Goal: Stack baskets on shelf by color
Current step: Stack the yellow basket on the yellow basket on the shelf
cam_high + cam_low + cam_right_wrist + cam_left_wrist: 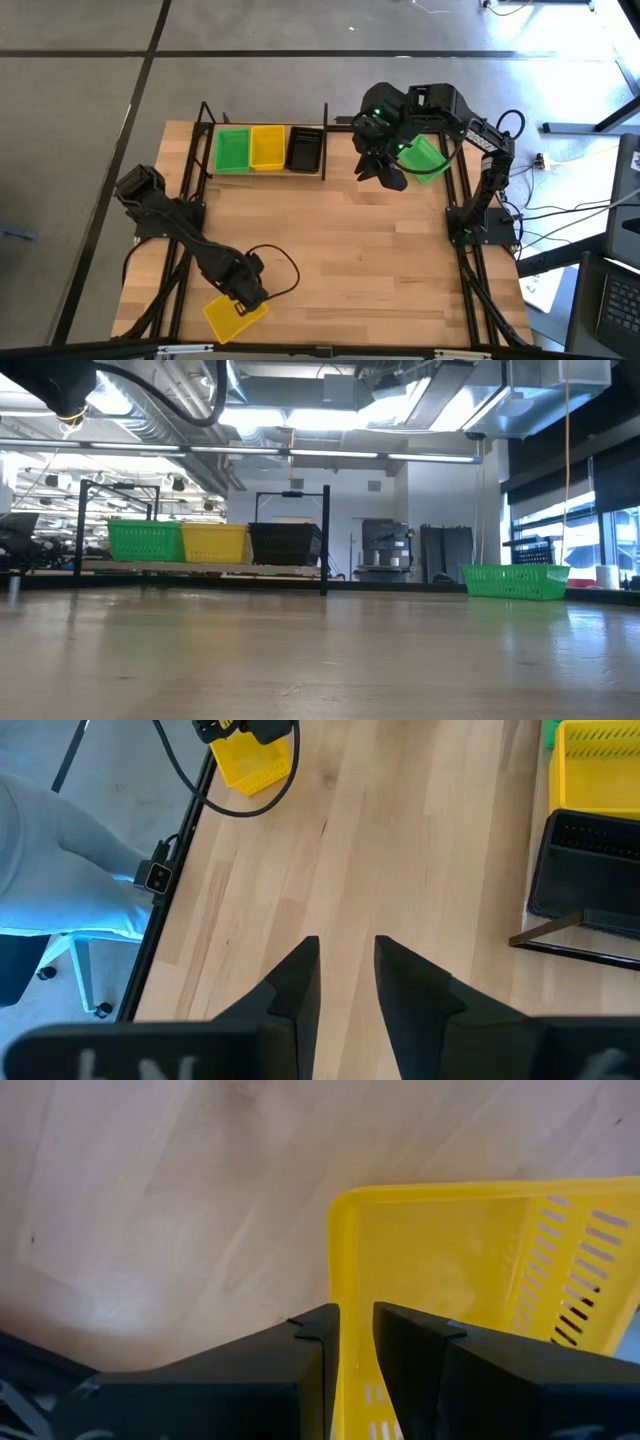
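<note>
Left gripper (243, 297) at near left table edge, fingers slightly apart over the wall of a yellow basket (232, 317). On the far shelf (263, 172): green basket (232, 150), yellow basket (267, 147), black basket (305, 148), left to right. Right gripper (385, 170) hovers far right, slightly apart, holding nothing, beside another green basket (428, 158).

green basket (428, 158): partly hidden under right arm | yellow basket (470, 1270): cut by frame edge
</note>
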`<state>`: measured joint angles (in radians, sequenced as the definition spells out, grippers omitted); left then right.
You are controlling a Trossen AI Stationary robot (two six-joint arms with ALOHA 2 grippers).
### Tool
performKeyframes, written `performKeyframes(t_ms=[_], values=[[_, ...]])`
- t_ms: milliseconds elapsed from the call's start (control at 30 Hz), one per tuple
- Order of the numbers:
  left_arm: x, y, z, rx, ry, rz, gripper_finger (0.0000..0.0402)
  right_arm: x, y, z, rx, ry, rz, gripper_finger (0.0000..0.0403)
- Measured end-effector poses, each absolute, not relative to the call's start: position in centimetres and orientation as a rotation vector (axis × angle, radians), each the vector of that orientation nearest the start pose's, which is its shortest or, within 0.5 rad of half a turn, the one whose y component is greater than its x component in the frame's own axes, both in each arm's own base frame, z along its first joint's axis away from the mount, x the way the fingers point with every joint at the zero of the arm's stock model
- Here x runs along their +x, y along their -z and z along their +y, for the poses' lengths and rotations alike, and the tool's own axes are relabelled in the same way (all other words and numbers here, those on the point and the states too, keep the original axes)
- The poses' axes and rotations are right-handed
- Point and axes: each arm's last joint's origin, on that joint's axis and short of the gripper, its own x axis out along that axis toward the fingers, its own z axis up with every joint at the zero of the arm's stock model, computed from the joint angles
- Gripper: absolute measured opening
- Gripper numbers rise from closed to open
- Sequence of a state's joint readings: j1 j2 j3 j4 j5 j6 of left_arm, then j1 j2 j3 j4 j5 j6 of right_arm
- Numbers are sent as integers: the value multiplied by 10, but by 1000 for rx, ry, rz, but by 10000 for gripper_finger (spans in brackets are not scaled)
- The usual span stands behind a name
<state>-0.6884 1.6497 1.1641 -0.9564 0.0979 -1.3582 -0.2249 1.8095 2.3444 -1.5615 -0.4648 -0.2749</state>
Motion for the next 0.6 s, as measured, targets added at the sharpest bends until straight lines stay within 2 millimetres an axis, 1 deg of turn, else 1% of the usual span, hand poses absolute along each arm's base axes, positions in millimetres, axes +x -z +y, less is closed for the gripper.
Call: performKeyframes(t_ms=[600], values=[[229, -209, -191, -641, -393, 1513, 57, 306, -456, -57, 95, -348, 924, 96]])
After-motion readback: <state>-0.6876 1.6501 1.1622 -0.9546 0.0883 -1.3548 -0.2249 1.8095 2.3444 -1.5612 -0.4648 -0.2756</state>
